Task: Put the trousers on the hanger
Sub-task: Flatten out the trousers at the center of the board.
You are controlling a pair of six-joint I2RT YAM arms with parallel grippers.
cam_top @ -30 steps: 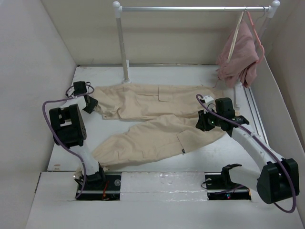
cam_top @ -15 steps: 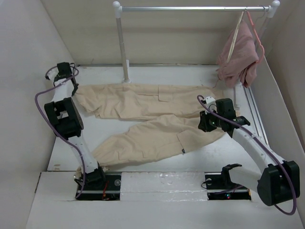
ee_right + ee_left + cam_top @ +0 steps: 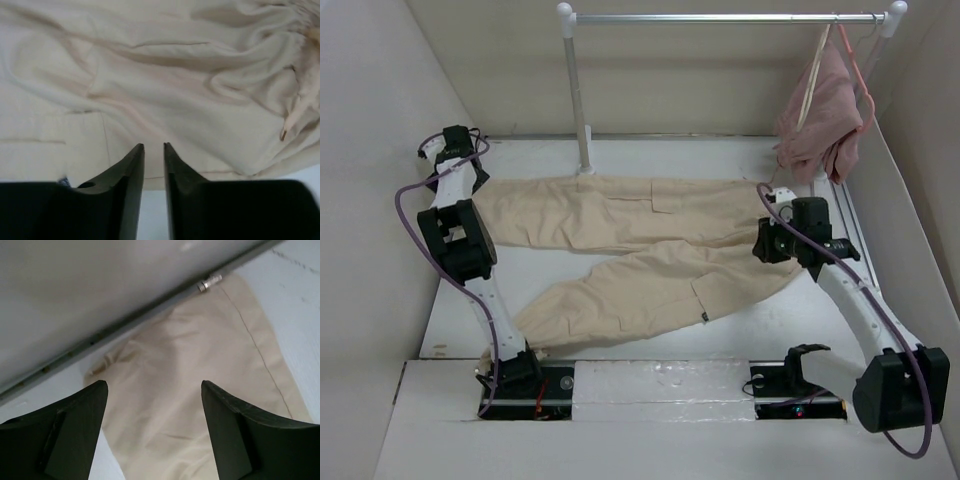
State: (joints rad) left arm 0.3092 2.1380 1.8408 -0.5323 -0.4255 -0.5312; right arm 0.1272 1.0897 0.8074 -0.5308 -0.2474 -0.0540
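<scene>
The beige trousers (image 3: pixel 640 245) lie flat across the table, legs pointing left and waistband at the right. My left gripper (image 3: pixel 153 390) hovers open over the far leg's end (image 3: pixel 200 370) by the left wall, with nothing between its fingers. My right gripper (image 3: pixel 772 240) is at the waistband end. Its fingers (image 3: pixel 135 165) stand only a narrow gap apart, with bare table showing through and the cloth (image 3: pixel 165 90) just ahead of the tips. The cream hanger (image 3: pixel 811 85) hangs on the rail at the far right, partly covered by a pink garment.
A metal clothes rail (image 3: pixel 720 18) spans the back on a white post (image 3: pixel 578 100). The dusty-pink garment (image 3: pixel 825 115) and a thin pink hanger (image 3: pixel 861 70) hang at its right end. White walls close in left and right. A metal track (image 3: pixel 850 235) runs along the table's right side.
The left gripper drew the far leg's end out to the left and back, then opened and let it go. The right gripper moved right.
</scene>
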